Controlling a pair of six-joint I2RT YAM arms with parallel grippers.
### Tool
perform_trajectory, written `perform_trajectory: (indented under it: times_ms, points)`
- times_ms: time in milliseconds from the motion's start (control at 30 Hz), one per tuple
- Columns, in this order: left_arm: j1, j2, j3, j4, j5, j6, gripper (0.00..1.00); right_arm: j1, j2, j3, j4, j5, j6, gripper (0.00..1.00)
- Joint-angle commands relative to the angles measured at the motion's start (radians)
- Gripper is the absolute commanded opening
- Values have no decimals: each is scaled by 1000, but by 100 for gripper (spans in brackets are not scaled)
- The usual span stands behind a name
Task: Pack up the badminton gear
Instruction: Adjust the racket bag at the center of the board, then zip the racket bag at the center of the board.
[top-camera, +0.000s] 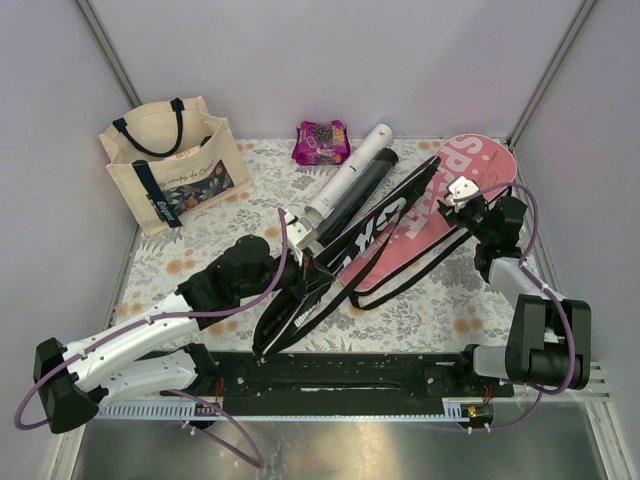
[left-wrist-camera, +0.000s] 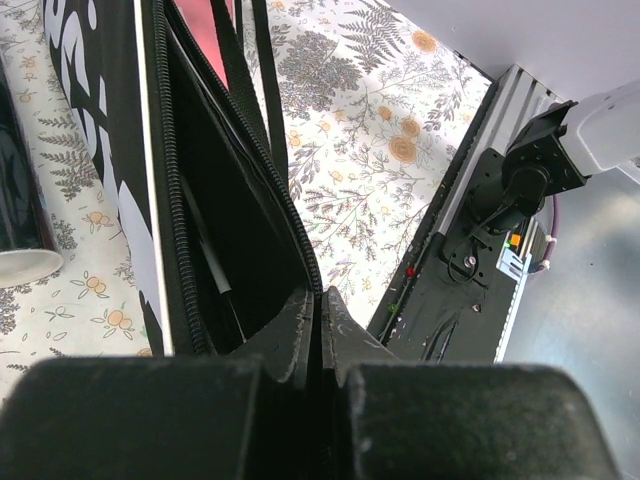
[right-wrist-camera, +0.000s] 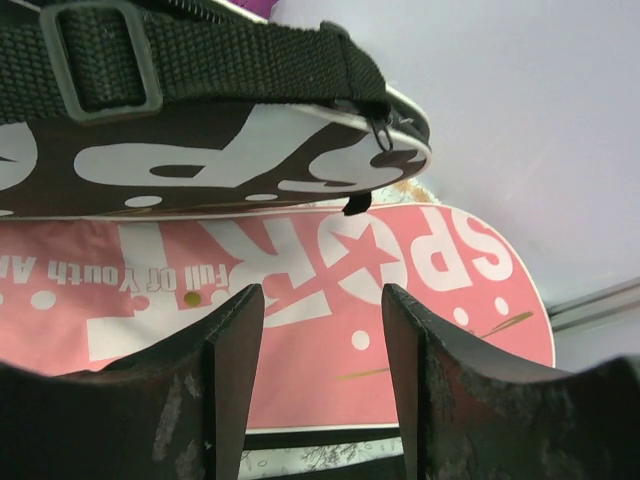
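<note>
A black "SPORT" cover (top-camera: 345, 250) lies diagonally across the floral table, its zip open. My left gripper (top-camera: 308, 264) is shut on its zipper edge (left-wrist-camera: 300, 240), holding the opening apart. A thin racket shaft (left-wrist-camera: 212, 255) shows inside. The pink "SPORT" cover (top-camera: 462, 165) lies flat at the back right, partly under the black one (right-wrist-camera: 200, 165). My right gripper (top-camera: 462, 203) hovers open above the pink cover's middle, with nothing between its fingers. A white tube (top-camera: 350, 175) and a black tube (top-camera: 368, 183) lie side by side behind the covers.
A cream tote (top-camera: 170, 165) with navy handles stands at the back left. A purple snack packet (top-camera: 322, 142) lies by the back wall. The black cover's strap (top-camera: 420, 270) trails toward the right arm. A black base rail (top-camera: 340, 375) runs along the near edge.
</note>
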Motion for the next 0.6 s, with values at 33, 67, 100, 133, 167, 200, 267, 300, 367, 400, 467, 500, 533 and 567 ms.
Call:
perform_trajectory:
  times_ms: [33, 67, 100, 133, 167, 200, 267, 300, 367, 400, 467, 500, 533, 567]
  points:
    - [10, -22, 22, 88, 53, 21, 0, -6, -1, 19, 85, -48, -66, 59]
    - [11, -21, 18, 95, 59, 19, 0, -6, 2, 32, 63, -54, -86, 59]
    - [11, -19, 13, 103, 65, 19, 0, -6, 2, 45, 30, -60, -106, 59]
    - [14, -18, 13, 111, 71, 17, 0, -6, 5, 60, 0, -67, -123, 60]
    - [14, -14, 12, 115, 80, 17, 0, -6, 8, 72, -10, -70, -135, 60]
    - [16, -11, 13, 118, 86, 17, 0, -6, 11, 77, -14, -73, -141, 60]
    - [14, -8, 16, 123, 93, 22, 0, -6, 10, 88, -11, -74, -152, 60]
    - [16, -5, 16, 124, 94, 24, 0, -6, 6, 88, -8, -74, -158, 59]
    - [17, -1, 16, 129, 102, 25, 0, -6, -1, 94, -14, -88, -178, 59]
    - [17, 2, 19, 129, 106, 27, 0, -6, -1, 102, -27, -94, -190, 59]
    - [17, 12, 24, 129, 117, 27, 0, -6, -3, 111, -64, -94, -218, 59]
    - [16, 15, 25, 129, 122, 27, 0, -6, -3, 115, -79, -94, -232, 59]
    - [19, 15, 25, 131, 122, 27, 0, -6, -4, 120, -96, -96, -246, 59]
    - [18, 16, 24, 131, 126, 27, 0, -6, -3, 123, -98, -97, -255, 59]
